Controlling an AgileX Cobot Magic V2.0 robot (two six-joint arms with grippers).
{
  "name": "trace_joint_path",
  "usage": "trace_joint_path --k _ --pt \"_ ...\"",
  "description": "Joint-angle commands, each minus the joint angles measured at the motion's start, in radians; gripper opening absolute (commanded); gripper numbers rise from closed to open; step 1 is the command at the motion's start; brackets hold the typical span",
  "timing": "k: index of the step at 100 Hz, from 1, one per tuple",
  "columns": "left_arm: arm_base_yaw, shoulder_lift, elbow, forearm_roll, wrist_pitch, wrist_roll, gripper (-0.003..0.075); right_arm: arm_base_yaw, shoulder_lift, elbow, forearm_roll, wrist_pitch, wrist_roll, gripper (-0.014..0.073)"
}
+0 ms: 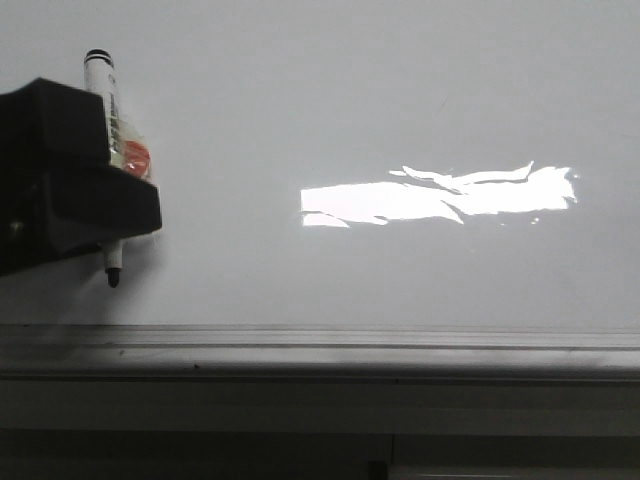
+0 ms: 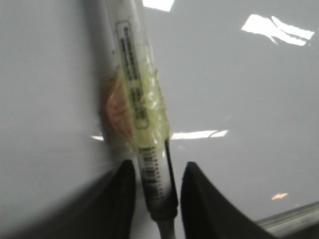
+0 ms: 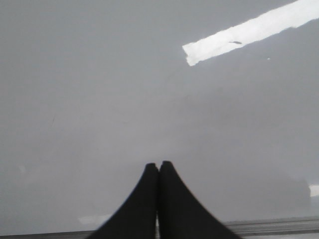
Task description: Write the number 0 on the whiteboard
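The whiteboard fills the front view, glossy and pale grey, and I see no number 0 or any drawn line on it. At the far left my left gripper is shut on a white marker wrapped in yellowish tape, its dark tip pointing down close to the board. In the left wrist view the marker runs between the two black fingers. My right gripper is shut and empty over bare board, and it is outside the front view.
A grey metal rail runs along the board's bottom edge. A bright white glare patch lies right of centre on the board.
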Motion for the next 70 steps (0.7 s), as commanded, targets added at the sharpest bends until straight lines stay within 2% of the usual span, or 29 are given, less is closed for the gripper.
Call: trace_joint_path --k 1,19,31,43,56,70 --pt "-0.002 -0.007 -0.023 0.018 -0.017 0.000 -0.0018 0.001 0.021 -0.023 -0.018 -0.064 -0.011 -0.0071" --pt "-0.002 -0.007 -0.023 0.089 -0.013 0.000 -0.0020 0.001 0.021 -0.023 -0.019 -0.065 -0.011 -0.0071" --pt "-0.002 -0.007 -0.023 0.205 -0.020 0.000 -0.0020 0.001 0.021 -0.027 0.012 -0.066 -0.035 -0.0067" --pt "-0.002 -0.007 -0.023 0.426 -0.037 0.000 -0.0020 0.016 0.026 -0.027 0.165 -0.071 -0.201 -0.0067" --pt "-0.002 -0.007 -0.023 0.676 -0.042 0.037 -0.0020 0.101 0.032 -0.027 0.287 -0.053 -0.358 -0.0067" --pt "-0.002 -0.007 -0.023 0.777 -0.044 0.114 -0.0020 0.211 0.079 -0.051 0.315 -0.002 -0.541 -0.0036"
